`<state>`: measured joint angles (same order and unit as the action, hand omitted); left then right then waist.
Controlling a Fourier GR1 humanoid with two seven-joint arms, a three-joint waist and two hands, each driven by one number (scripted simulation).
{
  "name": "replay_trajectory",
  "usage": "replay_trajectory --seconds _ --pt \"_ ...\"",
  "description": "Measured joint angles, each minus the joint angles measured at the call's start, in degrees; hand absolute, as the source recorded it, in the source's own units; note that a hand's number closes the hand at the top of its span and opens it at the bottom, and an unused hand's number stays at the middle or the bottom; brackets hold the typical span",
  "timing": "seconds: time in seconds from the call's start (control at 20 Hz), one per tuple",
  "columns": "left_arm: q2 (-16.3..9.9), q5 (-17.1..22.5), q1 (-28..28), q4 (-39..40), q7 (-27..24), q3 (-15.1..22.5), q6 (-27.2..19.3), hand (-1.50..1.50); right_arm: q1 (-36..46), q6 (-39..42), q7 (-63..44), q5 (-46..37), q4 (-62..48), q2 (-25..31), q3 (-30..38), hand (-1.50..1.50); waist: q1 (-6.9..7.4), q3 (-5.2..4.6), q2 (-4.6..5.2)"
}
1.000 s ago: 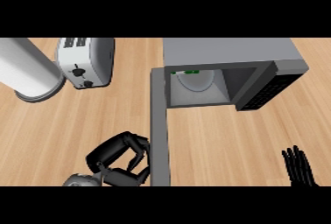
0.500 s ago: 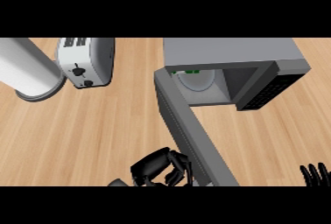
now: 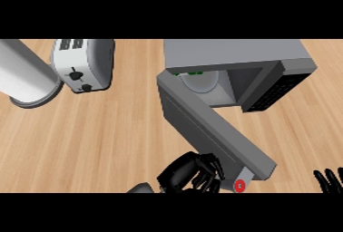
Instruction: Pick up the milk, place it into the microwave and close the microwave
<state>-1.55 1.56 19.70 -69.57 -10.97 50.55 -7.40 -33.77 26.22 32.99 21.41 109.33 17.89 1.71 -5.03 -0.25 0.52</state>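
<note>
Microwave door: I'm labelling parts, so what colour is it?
Grey, like the rest of the microwave; the door, seen in the head view, stands partly open.

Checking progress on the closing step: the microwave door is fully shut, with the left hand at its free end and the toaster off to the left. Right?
Not quite. In the head view the microwave door is partly open, angled out from the microwave. The rest holds: the left hand is at its free end, and the toaster sits to the left.

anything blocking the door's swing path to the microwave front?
Nothing visible does. The microwave door stands partly swung, with only bare counter between it and the microwave opening. The left hand is at the door's free end; the toaster sits well off to the side.
</note>
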Motion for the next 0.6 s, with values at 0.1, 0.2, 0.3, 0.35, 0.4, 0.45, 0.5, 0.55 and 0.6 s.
replay_trajectory --seconds 0.1,0.2,0.3,0.35,0.4,0.45,0.5,0.55,0.6 --pt "-0.2 2.2 1.8 0.7 0.5 2.3 -4.2 1.5 -0.7 0.2 -1.5 0.8 2.9 0.7 -0.3 -1.5 -0.53 0.0 0.09" --pt "-0.4 4.1 4.3 1.5 1.3 4.0 -7.8 1.5 -0.6 0.2 -3.4 1.6 5.2 1.1 -1.0 -1.5 -0.94 0.0 0.26" --pt "-0.5 5.9 6.1 2.4 1.2 5.1 -11.0 1.5 -1.0 0.2 -5.1 2.3 7.5 1.8 -1.4 -1.5 -1.65 -0.03 0.44" --pt "-0.5 7.1 7.0 2.8 1.3 5.4 -12.4 1.5 -1.0 0.2 -5.7 2.6 8.3 2.0 -1.5 -1.5 -1.94 -0.02 0.56" --pt "-0.4 8.3 8.0 3.0 1.3 5.7 -13.7 1.5 -1.2 0.2 -6.5 3.0 9.4 2.3 -1.8 -1.5 -2.34 -0.04 0.65" --pt "-0.2 9.4 8.8 3.1 1.1 6.1 -15.0 1.5 -1.2 0.1 -7.1 3.1 10.1 2.5 -2.0 -1.5 -2.71 -0.05 0.72" --pt "0.1 10.4 10.0 3.2 1.0 6.3 -16.1 1.5 -1.2 0.1 -7.5 3.2 10.6 2.4 -2.4 -1.5 -3.03 -0.05 0.79" --pt "0.3 11.6 11.1 3.3 0.8 6.3 -17.1 1.5 -1.2 -0.2 -8.2 3.3 11.5 2.4 -2.7 -1.5 -3.29 -0.06 0.84" --pt "0.5 12.6 12.1 3.5 0.6 6.5 -18.3 1.5 -1.3 -0.4 -8.8 3.7 12.3 2.4 -2.9 -1.5 -3.54 -0.07 0.88"
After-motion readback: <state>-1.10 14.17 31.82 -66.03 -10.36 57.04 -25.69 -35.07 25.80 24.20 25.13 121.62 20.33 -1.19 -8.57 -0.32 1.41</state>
